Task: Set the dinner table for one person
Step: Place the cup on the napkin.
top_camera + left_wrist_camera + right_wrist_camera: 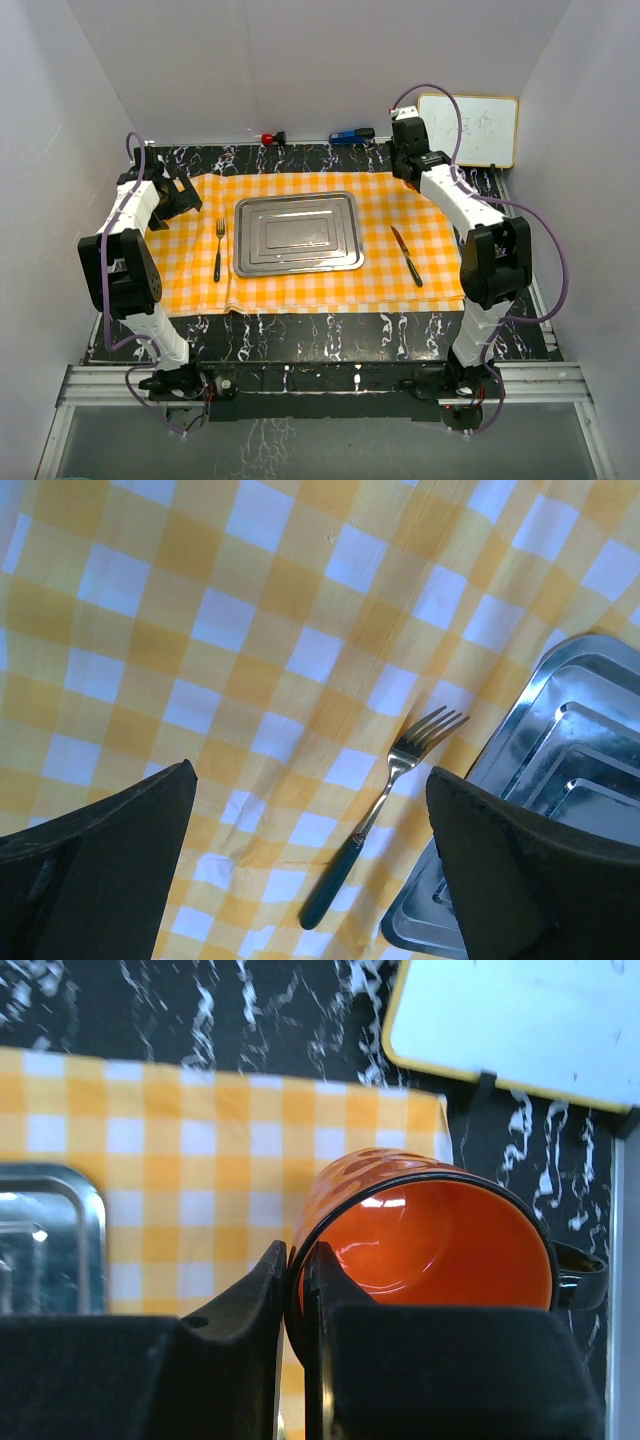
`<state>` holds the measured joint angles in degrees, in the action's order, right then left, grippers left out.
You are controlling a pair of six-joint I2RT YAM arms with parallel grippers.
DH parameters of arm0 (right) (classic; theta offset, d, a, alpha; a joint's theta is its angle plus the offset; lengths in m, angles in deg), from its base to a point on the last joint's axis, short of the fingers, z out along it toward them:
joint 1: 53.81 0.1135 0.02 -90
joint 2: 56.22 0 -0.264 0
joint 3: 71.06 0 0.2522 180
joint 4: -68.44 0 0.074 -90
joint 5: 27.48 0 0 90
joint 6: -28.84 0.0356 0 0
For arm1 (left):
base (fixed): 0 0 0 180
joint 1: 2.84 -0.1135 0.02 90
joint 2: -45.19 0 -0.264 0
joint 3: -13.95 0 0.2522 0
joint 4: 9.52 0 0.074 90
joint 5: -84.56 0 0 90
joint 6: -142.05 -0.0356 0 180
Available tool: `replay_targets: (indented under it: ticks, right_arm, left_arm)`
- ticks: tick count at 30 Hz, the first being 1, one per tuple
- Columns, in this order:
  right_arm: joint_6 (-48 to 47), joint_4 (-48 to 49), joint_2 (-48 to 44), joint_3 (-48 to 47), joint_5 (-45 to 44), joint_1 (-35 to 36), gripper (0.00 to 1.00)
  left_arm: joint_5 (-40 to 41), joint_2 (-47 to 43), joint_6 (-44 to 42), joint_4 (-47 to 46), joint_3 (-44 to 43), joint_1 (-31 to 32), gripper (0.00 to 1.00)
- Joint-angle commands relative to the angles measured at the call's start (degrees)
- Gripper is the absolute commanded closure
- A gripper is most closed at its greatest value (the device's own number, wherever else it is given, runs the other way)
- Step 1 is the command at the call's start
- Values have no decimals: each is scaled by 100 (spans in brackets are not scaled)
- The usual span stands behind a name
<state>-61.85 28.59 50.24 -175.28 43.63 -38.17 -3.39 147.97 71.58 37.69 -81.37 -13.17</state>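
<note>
**Bench.** The black, white-veined bench (330, 335) spans nearly the full width of the top view, from the arm bases at the near edge to the far wall. An orange-and-white checked cloth (400, 200) covers its middle. A strip of bare bench shows on every side of the cloth.

**Left side.** The left pincer (180, 195) is over the far left corner of the cloth. Its jaws stand fully apart and hold nothing. In the left wrist view the two fingers (120, 860) frame cloth with a fork lying on it.

A fork (218, 250) lies flat on the cloth just left of the tray. Its tines point to the far side and its dark handle points to the near side. Fork and tray are close together but apart.

**Centre.** A rectangular steel tray (298, 232) lies on the middle of the cloth, long side running left to right. At the far edge of the bench, beyond the cloth, lie a small red item (270, 138) and, to its right, a blue item (350, 135). Both are too small to identify.

**Right side.** A knife (406, 256) lies on the cloth right of the tray, clear of it, with its dark handle toward the near side.

The right pincer (297, 1280) is at the far right corner of the cloth. Its jaws are closed on the rim wall of an orange mug (440, 1250), one finger outside the wall and one inside. The mug's black handle points right. The views do not show whether the mug touches the bench.

A whiteboard (480, 130) with a yellow frame leans at the far right corner.
</note>
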Motion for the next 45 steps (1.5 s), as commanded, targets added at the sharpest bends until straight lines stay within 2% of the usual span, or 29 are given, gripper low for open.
replay_targets:
  ticks: [1, 7, 14, 36, 38, 42, 45]
  right_arm:
    - [-39, 511, -111, -504, 432, -4, 100]
    - [233, 799, 70, -331, 1178, 2, 100]
    - [359, 909, 290, -250, 1618, -5, 100]
    - [641, 1571, 1065, -117, 2091, 27, 100]
    - [676, 1554, 1140, -183, 2114, 36, 96]
    - [734, 1586, 1160, -214, 2209, 40, 79]
    - [792, 1702, 1090, -182, 2252, 39, 73]
  left_arm:
    - [-99, -91, -20, 125, -33, 22, 1]
    - [-115, -51, -19, 142, -60, 21, 1]
    - [-186, 30, 6, 130, -62, 26, 1]
    - [-114, 226, 3, 137, -147, 22, 1]
    - [-87, 232, -9, 158, -149, 21, 1]
    - [-47, 258, -19, 167, -152, 17, 1]
    - [-46, 287, -14, 182, -149, 18, 1]
